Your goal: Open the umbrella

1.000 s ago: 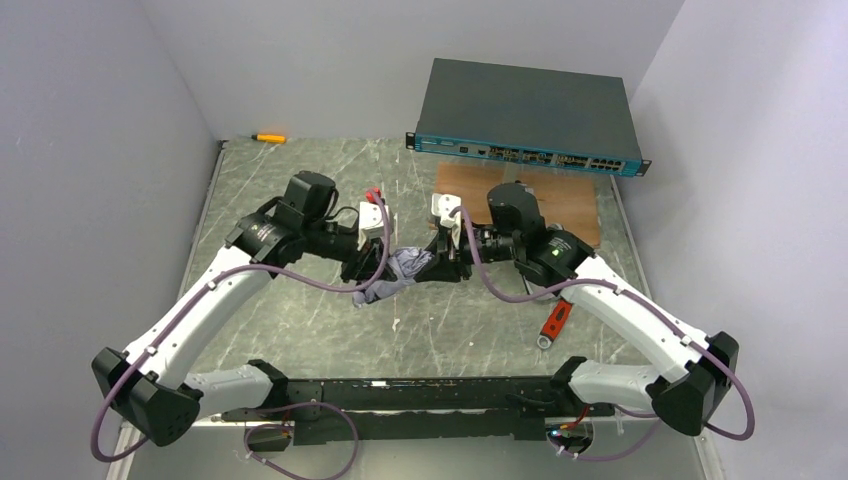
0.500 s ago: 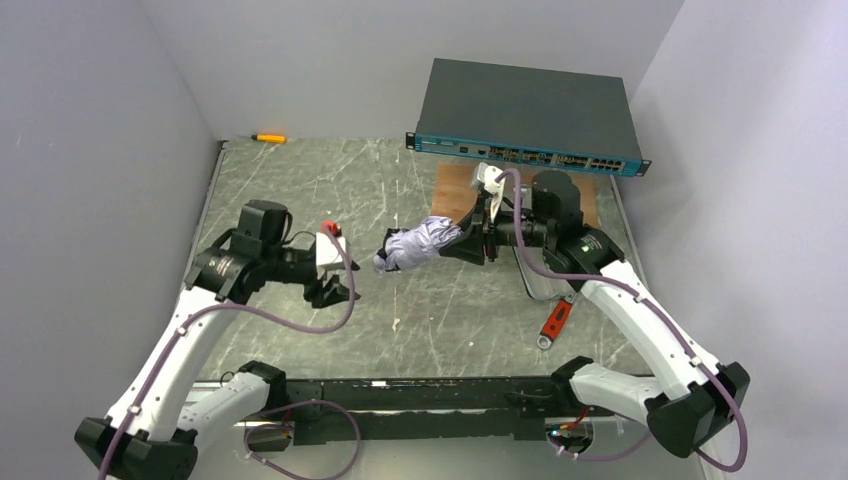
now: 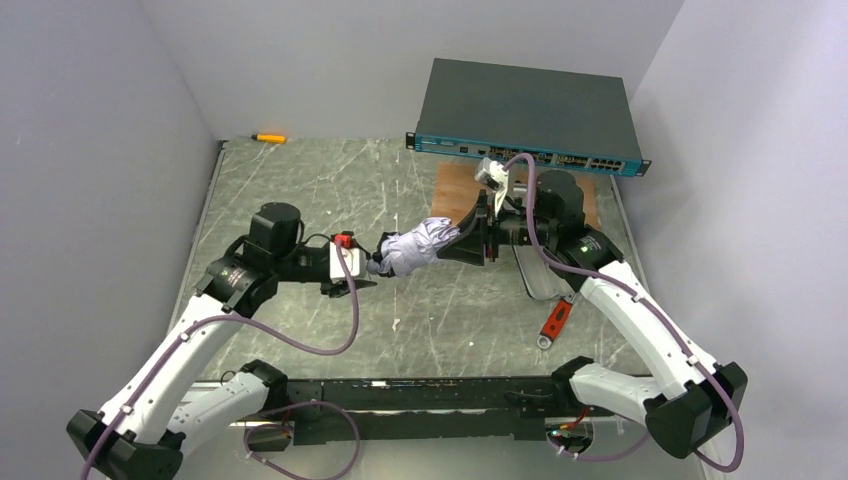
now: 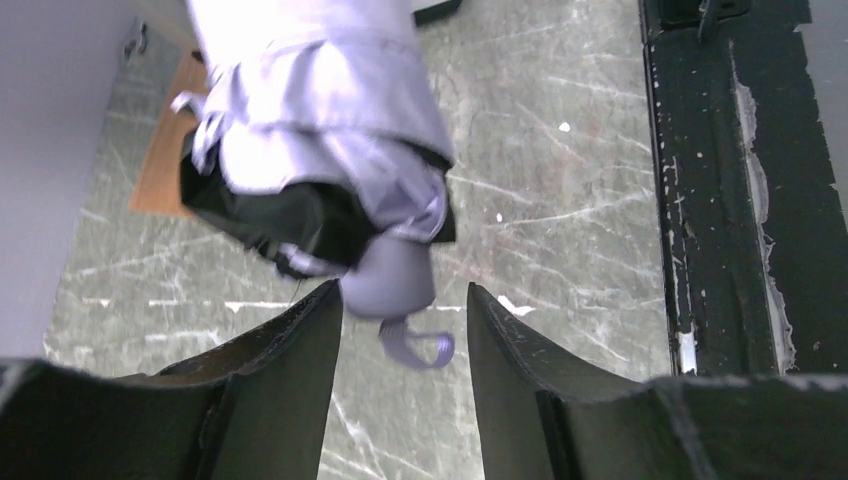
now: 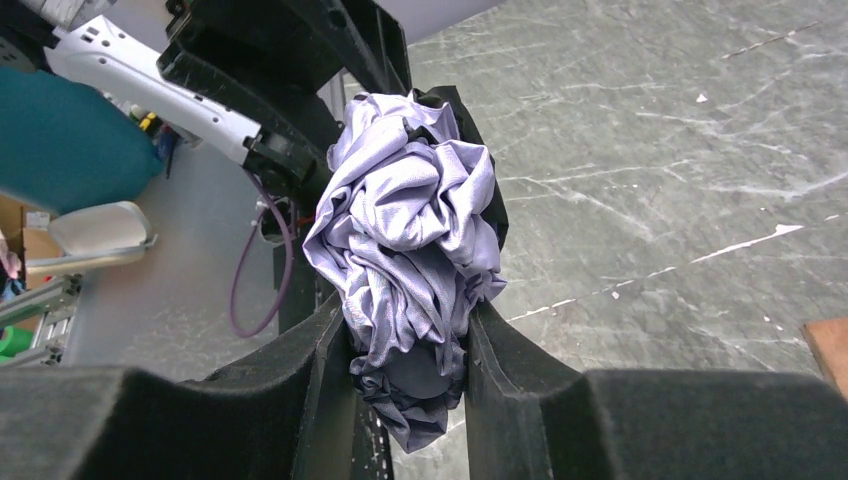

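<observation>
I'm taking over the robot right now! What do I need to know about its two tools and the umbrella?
Left tool: open around the pale handle of the umbrella, not clamped on it.
Right tool: shut on the crumpled end of the umbrella, holding it out sideways toward the left tool.
Done: the umbrella is picked up and its handle sits inside the left tool's gap.
Left: close the left tool on the handle, then probably open the right tool to let go of its end. The umbrella is folded shut.
</observation>
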You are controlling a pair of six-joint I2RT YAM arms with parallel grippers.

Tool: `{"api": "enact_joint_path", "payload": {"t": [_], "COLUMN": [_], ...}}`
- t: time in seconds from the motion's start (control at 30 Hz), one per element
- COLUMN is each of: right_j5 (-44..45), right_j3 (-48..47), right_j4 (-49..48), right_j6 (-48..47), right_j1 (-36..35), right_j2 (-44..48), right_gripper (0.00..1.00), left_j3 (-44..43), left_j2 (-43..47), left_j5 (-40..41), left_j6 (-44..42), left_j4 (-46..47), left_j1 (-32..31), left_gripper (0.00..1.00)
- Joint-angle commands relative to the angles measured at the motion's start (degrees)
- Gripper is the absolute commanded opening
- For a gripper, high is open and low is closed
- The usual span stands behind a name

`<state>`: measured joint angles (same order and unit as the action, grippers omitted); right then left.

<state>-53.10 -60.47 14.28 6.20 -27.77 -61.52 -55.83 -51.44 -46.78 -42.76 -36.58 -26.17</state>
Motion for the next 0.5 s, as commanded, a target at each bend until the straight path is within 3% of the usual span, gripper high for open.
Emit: {"api": "enact_joint_path", "payload": {"t": [0.0, 0.1, 0.3, 0.33, 0.37, 0.4, 0.47], "right_j5": [-3.26, -4.07, -2.95, -0.41, 2.68, 6.09, 12.94], "right_j3": [-1.8, -1.6, 0.37, 0.2, -0.05, -0.59, -2.19], "right_j4": [-7.31, -7.07, -5.38, -3.68, -1.39, 1.17, 6.56], "right_j6": [3.36, 3.36, 2.75, 1.44, -0.76, -4.57, -13.17], "right_j1": [0.25, 0.19, 0.61, 0.59, 0.62, 0.61, 0.62], "right_j2": [0.05, 0.25, 2.04, 2.4, 2.82, 3.28, 4.48], "right_gripper": [0.0, 0.0, 0.0, 0.14, 0.45, 0.66, 0.91], "left_j3": [0.06, 0.63, -0.26, -0.35, -0.41, -0.56, -1.01], "left_j2": [0.11, 0.0, 0.26, 0.43, 0.6, 0.8, 1.2], "left_j5": [4.07, 6.92, 9.18, 9.61, 10.18, 10.77, 11.11], "left_j6": [2.35, 4.62, 5.18, 5.04, 4.72, 4.25, 1.37], "left_j4": [5.09, 7.91, 7.43, 7.03, 6.78, 6.4, 5.15], "left_j1": [-5.21, -6.7, -6.73, -6.69, -6.62, -6.69, -6.7], "left_gripper": [0.51, 0.42, 0.01, 0.0, 0.0, 0.0, 0.0]}}
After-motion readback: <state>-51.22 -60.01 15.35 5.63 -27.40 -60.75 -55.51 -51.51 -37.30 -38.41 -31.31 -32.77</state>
